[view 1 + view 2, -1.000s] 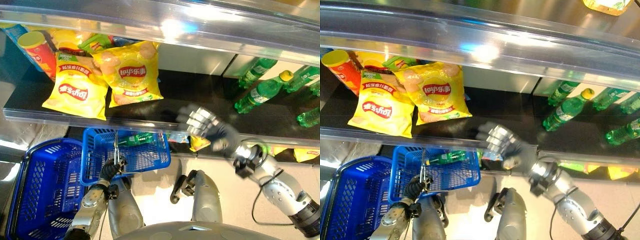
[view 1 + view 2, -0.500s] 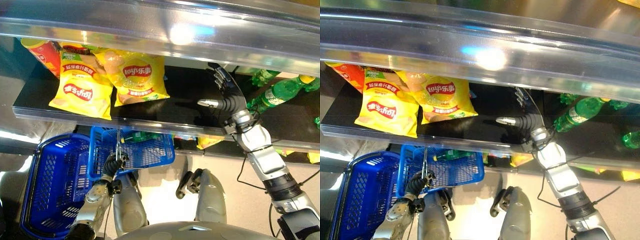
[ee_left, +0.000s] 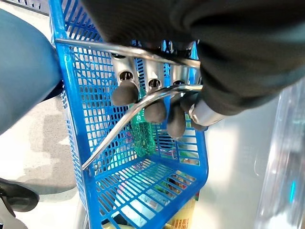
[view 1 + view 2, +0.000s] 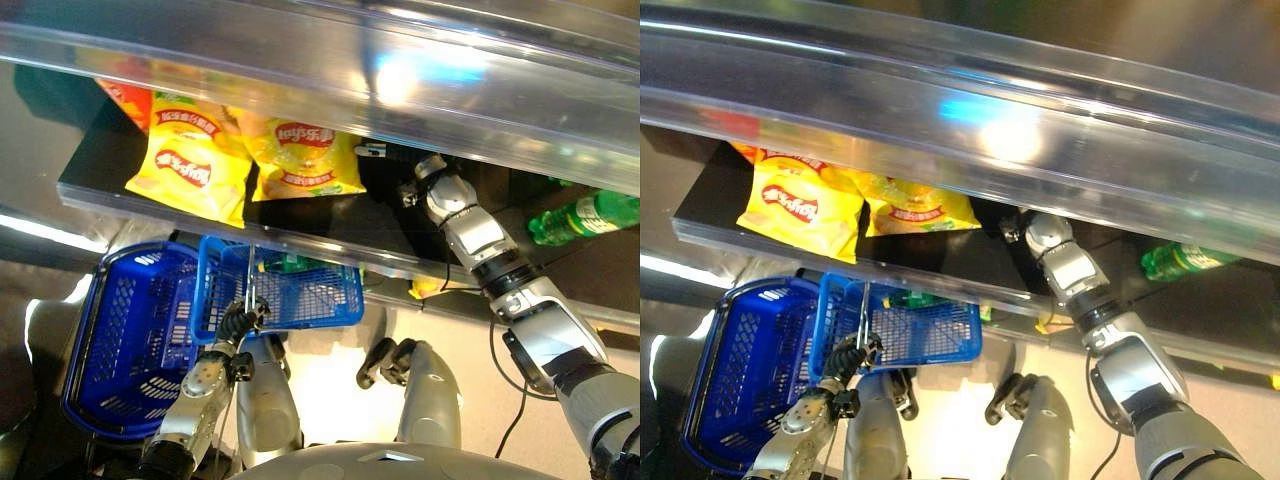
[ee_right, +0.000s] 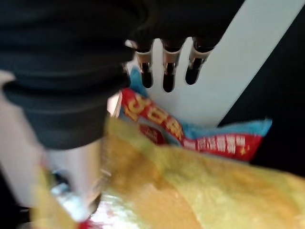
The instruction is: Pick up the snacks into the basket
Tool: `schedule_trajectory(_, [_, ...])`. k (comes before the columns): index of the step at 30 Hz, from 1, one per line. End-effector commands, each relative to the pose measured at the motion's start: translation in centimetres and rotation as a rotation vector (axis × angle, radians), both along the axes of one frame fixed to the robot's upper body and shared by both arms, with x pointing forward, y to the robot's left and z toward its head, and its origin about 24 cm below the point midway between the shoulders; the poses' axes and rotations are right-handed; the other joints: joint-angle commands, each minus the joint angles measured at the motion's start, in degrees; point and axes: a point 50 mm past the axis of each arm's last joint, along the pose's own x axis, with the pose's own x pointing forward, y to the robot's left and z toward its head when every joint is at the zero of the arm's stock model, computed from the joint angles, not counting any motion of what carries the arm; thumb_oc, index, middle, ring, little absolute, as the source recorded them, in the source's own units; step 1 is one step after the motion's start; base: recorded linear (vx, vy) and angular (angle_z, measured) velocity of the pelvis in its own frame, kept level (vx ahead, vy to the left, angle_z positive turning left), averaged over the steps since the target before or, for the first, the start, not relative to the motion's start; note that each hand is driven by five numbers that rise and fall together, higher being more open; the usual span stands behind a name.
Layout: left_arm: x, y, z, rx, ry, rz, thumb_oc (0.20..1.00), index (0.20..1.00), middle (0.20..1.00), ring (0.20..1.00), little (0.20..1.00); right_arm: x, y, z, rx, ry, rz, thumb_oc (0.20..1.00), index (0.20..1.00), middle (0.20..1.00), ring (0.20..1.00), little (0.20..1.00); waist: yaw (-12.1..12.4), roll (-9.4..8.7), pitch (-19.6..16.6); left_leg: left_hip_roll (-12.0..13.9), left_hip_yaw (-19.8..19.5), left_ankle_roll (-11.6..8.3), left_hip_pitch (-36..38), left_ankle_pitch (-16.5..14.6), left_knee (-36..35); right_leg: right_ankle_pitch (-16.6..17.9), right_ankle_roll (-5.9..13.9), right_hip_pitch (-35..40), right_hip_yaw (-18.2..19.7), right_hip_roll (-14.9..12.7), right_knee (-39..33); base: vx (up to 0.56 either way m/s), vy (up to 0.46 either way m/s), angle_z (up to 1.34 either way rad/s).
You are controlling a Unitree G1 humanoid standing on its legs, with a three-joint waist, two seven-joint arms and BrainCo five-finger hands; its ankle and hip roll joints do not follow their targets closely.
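Observation:
Two yellow chip bags lie on the black shelf, one to the left (image 4: 188,168) and one beside it (image 4: 303,160). My right arm reaches deep into the shelf just right of them, its hand tucked under the upper shelf rim. In the right wrist view my right hand (image 5: 165,71) has straight fingers spread over a yellow chip bag (image 5: 190,191), with a red and blue snack bag (image 5: 190,140) behind it. My left hand (image 4: 238,322) is curled round the metal handle (image 3: 124,119) of the small blue basket (image 4: 330,300), which holds a green bottle (image 3: 143,129).
A larger blue basket (image 4: 125,340) stands left of the small one. A red snack can (image 4: 128,95) sits behind the chip bags. A green bottle (image 4: 585,215) stands on the shelf's right part. The shiny upper shelf rim (image 4: 320,60) overhangs the shelf.
My right hand has gone from the front of the shelf inward and leftward to the chip bags. The camera has shifted. My left hand still holds the basket handle.

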Motion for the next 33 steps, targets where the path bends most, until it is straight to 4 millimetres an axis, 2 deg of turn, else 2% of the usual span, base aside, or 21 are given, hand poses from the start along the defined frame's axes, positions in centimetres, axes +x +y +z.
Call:
schedule_trajectory(1, [1.0,-0.1,5.0,-0.079,-0.254,-0.018,0.2,0.2,0.2,0.2,0.2,0.5,2.2,3.2,0.053,-0.057,0.061,1.0,1.0,1.0,1.0,1.0,2.7,-0.55,-0.6,-0.5,1.0,1.79,1.0,2.1,-1.6,10.2,7.21,1.0,1.6,-2.7,-4.1,-0.01,-0.015,0.09])
schedule_trajectory(2, [1.0,-0.1,5.0,-0.079,-0.255,-0.017,0.2,0.2,0.2,0.2,0.2,0.5,2.3,3.2,0.053,-0.058,0.062,1.0,1.0,1.0,1.0,1.0,2.6,-0.57,-0.5,-0.5,1.0,1.78,1.0,2.1,-1.6,10.2,7.21,1.0,1.6,-2.7,-4.0,-0.03,-0.024,0.08])
schedule_trajectory(3, [1.2,-0.2,5.3,-0.079,-0.263,-0.024,0.2,0.2,0.2,0.2,0.2,0.8,3.3,3.3,0.05,-0.031,0.081,1.0,1.0,1.0,1.0,1.0,3.1,-0.54,-0.4,-0.5,0.6,1.7,0.6,2.0,-1.0,10.0,6.99,1.0,1.6,-2.7,-3.6,-0.03,-0.022,0.05])
schedule_trajectory(8, [1.4,0.0,5.7,-0.079,-0.278,-0.024,0.2,0.2,0.2,0.2,0.2,1.4,4.4,3.4,0.041,0.022,0.086,1.0,1.0,1.0,1.0,1.0,4.1,-0.47,0.1,-0.4,-0.9,1.89,-0.9,1.6,0.9,9.0,6.37,0.4,1.7,-2.7,-2.0,-0.04,-0.01,0.02])
schedule_trajectory(13, [1.8,-0.2,6.8,-0.096,-0.321,-0.041,0.2,0.2,0.2,0.2,0.2,2.2,4.1,3.3,0.012,0.072,0.036,1.0,1.0,1.0,1.0,1.0,5.2,-0.14,0.8,-0.4,-2.8,2.52,-3.4,0.8,3.6,8.0,5.76,-1.1,1.9,-2.9,0.2,-0.06,-0.001,0.08])
schedule_trajectory(19, [1.9,-0.4,6.9,-0.097,-0.324,-0.052,0.2,0.2,0.2,0.2,0.2,2.6,3.5,2.5,0.001,0.113,0.002,1.0,1.0,1.0,1.0,1.0,5.7,0.04,1.0,-0.3,-3.9,2.86,-4.7,0.4,4.8,7.3,5.56,-1.5,1.6,-3.2,1.6,-0.02,-0.001,0.05])
schedule_trajectory(21, [2.1,-0.4,7.0,-0.096,-0.325,-0.054,0.2,0.2,0.2,0.2,0.2,2.7,3.5,2.2,-0.033,0.117,-0.015,0.2,0.2,0.2,0.2,0.2,6.0,-0.02,0.9,-0.3,-4.3,3.05,-5.1,0.3,5.0,7.5,5.65,-1.7,1.4,-3.2,1.8,-0.02,0.0,0.06])
schedule_trajectory(33, [2.7,-0.8,7.3,-0.096,-0.346,-0.05,0.2,0.2,0.2,0.2,0.2,2.5,2.9,3.0,-0.076,0.025,-0.054,0.2,0.2,0.2,0.2,0.2,4.5,-0.18,0.6,-0.9,-3.5,3.51,-3.8,0.0,4.3,8.1,5.9,-1.4,1.9,-3.5,1.7,0.0,0.014,0.01])
